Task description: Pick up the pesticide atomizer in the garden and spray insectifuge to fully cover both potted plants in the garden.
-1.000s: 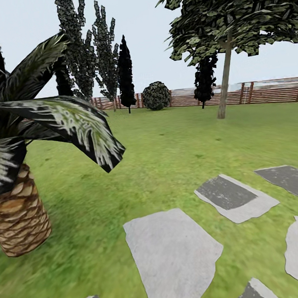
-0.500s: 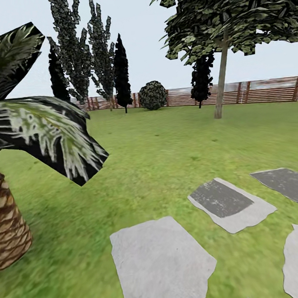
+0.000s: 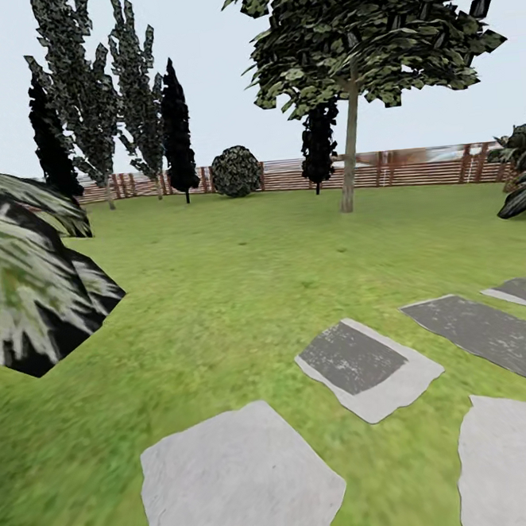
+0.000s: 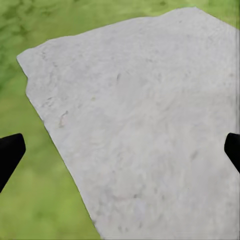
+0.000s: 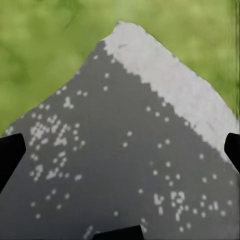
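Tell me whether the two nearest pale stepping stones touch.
Apart. The head view shows a strip of grass between the near stone and the right stone.

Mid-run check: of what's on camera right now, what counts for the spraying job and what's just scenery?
For the job:
- lawn of the garden
- stepping stones
- left tool, open, above a pale stone
- right tool, open, above a dark stone

Just scenery:
- palm frond
- big tree
- slat fence
- round bush
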You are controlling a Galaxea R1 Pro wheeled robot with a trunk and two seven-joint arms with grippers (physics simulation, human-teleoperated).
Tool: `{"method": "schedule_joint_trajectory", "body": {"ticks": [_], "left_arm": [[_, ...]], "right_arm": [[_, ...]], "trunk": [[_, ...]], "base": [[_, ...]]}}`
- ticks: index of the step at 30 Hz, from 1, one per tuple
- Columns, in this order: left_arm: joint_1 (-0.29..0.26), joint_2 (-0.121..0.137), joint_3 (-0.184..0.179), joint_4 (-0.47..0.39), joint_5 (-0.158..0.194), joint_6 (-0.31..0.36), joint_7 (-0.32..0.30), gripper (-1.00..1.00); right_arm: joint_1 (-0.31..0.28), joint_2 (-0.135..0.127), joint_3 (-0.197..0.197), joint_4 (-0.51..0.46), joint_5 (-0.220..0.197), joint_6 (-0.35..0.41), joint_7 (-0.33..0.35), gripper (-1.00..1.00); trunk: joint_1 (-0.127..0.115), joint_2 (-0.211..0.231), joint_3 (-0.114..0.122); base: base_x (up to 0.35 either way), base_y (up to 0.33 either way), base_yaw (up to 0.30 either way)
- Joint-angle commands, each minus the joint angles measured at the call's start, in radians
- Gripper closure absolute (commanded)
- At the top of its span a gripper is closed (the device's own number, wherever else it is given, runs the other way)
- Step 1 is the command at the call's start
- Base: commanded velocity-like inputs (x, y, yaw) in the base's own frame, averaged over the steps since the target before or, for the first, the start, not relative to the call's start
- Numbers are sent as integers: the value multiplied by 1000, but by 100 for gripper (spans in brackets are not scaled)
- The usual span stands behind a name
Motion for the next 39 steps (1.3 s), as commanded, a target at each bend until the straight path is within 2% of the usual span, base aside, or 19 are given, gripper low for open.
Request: {"method": "schedule_joint_trajectory", "body": {"ticks": [1, 25, 39], "left_arm": [[0, 0, 0, 0, 0, -3, 1, -100], [0, 0, 0, 0, 0, -3, 1, -100], [0, 0, 0, 0, 0, -3, 1, -100]], "right_arm": [[0, 1, 0, 0, -1, 0, -1, -100], [0, 1, 0, 1, -1, 0, 1, -100], [0, 1, 0, 1, -1, 0, 1, -100]], "trunk": [[0, 0, 0], [0, 0, 13], [0, 0, 20]], "base": [[198, -128, -259], [164, -84, -259], [135, -6, -259]]}}
